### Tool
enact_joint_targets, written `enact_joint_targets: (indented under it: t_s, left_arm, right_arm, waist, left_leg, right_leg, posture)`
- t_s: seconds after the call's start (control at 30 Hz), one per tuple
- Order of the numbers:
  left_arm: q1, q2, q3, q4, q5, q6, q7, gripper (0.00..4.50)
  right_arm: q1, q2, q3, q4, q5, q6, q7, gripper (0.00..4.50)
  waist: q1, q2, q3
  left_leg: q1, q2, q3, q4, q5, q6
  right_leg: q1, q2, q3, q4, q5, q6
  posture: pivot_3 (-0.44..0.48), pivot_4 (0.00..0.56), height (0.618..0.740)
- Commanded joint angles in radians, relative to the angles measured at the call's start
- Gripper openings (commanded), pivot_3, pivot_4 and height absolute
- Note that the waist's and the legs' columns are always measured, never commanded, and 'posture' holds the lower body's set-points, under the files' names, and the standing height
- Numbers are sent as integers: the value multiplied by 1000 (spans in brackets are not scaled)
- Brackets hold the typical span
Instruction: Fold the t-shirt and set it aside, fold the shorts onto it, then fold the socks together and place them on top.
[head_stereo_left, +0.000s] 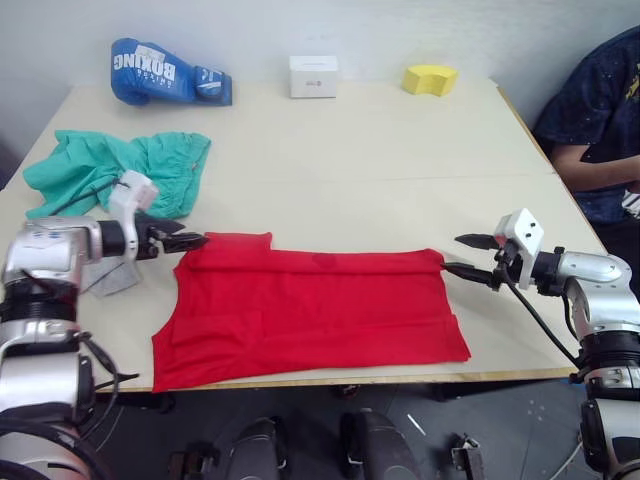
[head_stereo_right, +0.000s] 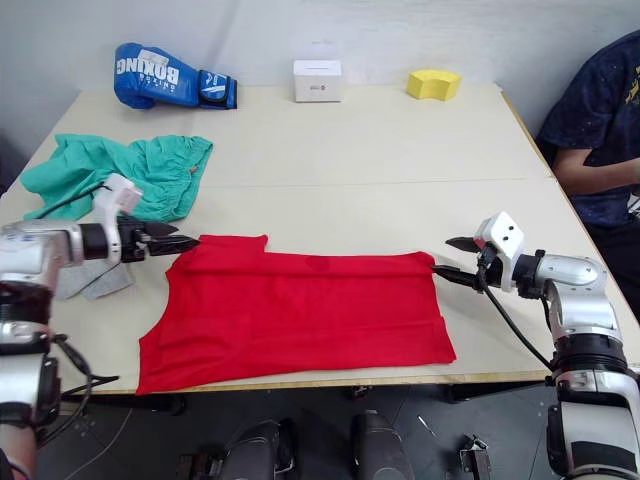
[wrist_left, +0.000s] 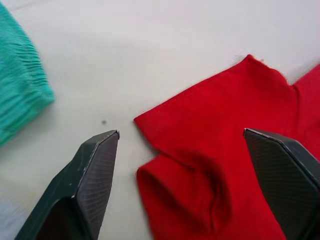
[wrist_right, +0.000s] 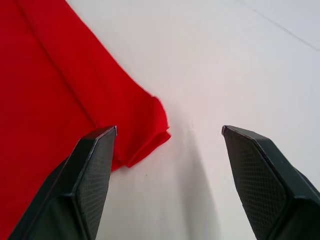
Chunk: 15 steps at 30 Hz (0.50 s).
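With the bright red cloth t-shirt (head_stereo_left: 310, 315) lying half-folded at the lower centre of the pale counter (head_stereo_left: 400, 150), the released left gripper (head_stereo_left: 190, 241) and right gripper (head_stereo_left: 467, 256) are flanking its far corners, apparently readying another fold.

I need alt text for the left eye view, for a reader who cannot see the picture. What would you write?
A red t-shirt lies flat along the near edge of a pale table, with the left gripper and right gripper, jaws open, at its two far corners. Teal shorts lie crumpled at far left; a blue boxing glove, white box and yellow sponge line the far edge.
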Motion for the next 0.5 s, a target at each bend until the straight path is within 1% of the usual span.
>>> enact_joint_targets:
  t_s: [0.03,0.1,0.17,0.2,0.27,0.33,0.5]
  left_arm:
    - [-77,-24,-17,124,51,-49,51,4085]
    - [-121,-60,-30,184,71,-72,78,4085]
    - [-147,-86,-53,212,92,-82,68,4085]
    - [-153,-93,-68,220,106,-89,57,3909]
    - [-154,-99,-93,229,131,-110,36,3465]
    - [-153,-100,-96,235,143,-133,39,2893]
    - [-129,-99,-99,228,164,-206,30,1267]
  right_arm:
    - [-17,-8,-6,-12,9,-17,-8,3454]
    - [-13,0,-3,-22,11,-13,-13,3454]
    - [-5,3,-1,-36,18,-3,-7,3454]
    - [-1,3,0,-42,20,0,-5,3454]
    - [6,-2,6,-48,16,0,-3,3454]
    - [8,-10,17,-44,0,-16,-4,3454]
    - [-18,-7,41,-13,-19,-30,7,3454]
  waist:
    - [-1,0,0]
    - [-1,-1,0]
    - [1,-1,0]
    - [1,-1,0]
    - [2,-1,0]
    - [1,-1,0]
    - [1,-1,0]
  left_leg:
    - [0,0,0,0,0,0]
    - [0,0,1,0,0,0]
    - [0,0,1,1,0,0]
    - [0,0,2,1,0,0]
    - [0,-1,2,1,0,0]
    - [0,0,2,1,0,0]
    - [0,0,2,1,0,0]
  right_leg:
    - [0,0,0,0,0,0]
    - [-1,0,1,0,0,0]
    - [-1,0,1,1,0,0]
    - [-1,0,1,1,0,0]
    - [-1,0,1,1,0,0]
    - [-1,0,1,2,0,0]
    - [-1,0,1,2,0,0]
  posture:
    - [0,150,740]
    - [0,150,740]
    - [0,150,740]
    - [0,150,740]
    - [0,150,740]
    - [0,150,740]
    - [0,150,740]
